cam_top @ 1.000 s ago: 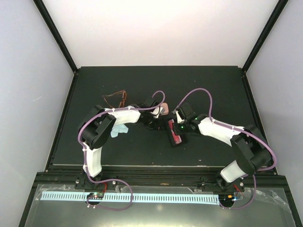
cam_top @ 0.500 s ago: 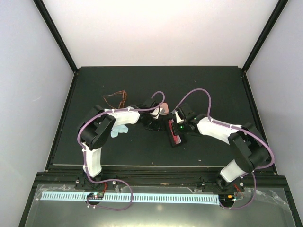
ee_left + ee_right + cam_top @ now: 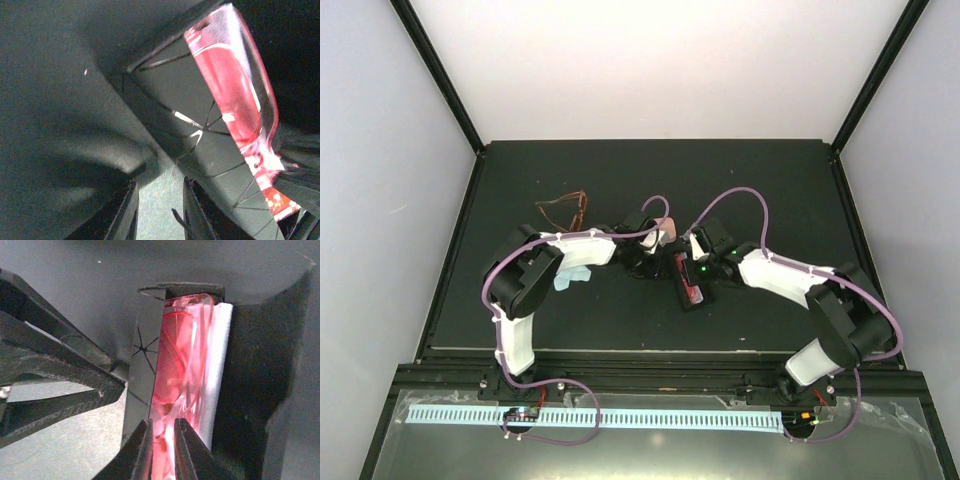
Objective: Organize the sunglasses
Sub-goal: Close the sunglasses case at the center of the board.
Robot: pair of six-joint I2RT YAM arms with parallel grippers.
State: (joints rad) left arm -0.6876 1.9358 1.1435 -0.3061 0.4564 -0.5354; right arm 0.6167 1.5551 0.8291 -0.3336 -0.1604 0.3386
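Observation:
The red-pink sunglasses (image 3: pixel 692 291) (image 3: pixel 175 360) (image 3: pixel 225 80) lie folded in an open black case (image 3: pixel 682 272) (image 3: pixel 145 360) (image 3: pixel 165 100) at mid-table. My right gripper (image 3: pixel 692 268) (image 3: pixel 163 450) hangs right over them, its jaws a narrow slit apart with pink frame showing between; whether it grips does not show. My left gripper (image 3: pixel 655 258) (image 3: pixel 160 210) stands slightly open at the case's left wall, with only table mat between its fingers (image 3: pixel 55 340). The brownish-amber sunglasses (image 3: pixel 563 210) lie unfolded at the far left, away from both grippers.
A pink case (image 3: pixel 667 231) sits just beyond the left wrist. A light blue cloth (image 3: pixel 568 278) lies under the left forearm. A pale strip (image 3: pixel 220 365) lines the black case beside the sunglasses. The dark mat (image 3: pixel 770 180) ends at black rails on all sides but the far one.
The left wrist has shifted slightly toward the near side. The right gripper stays over the black case, and the sunglasses and case have not moved.

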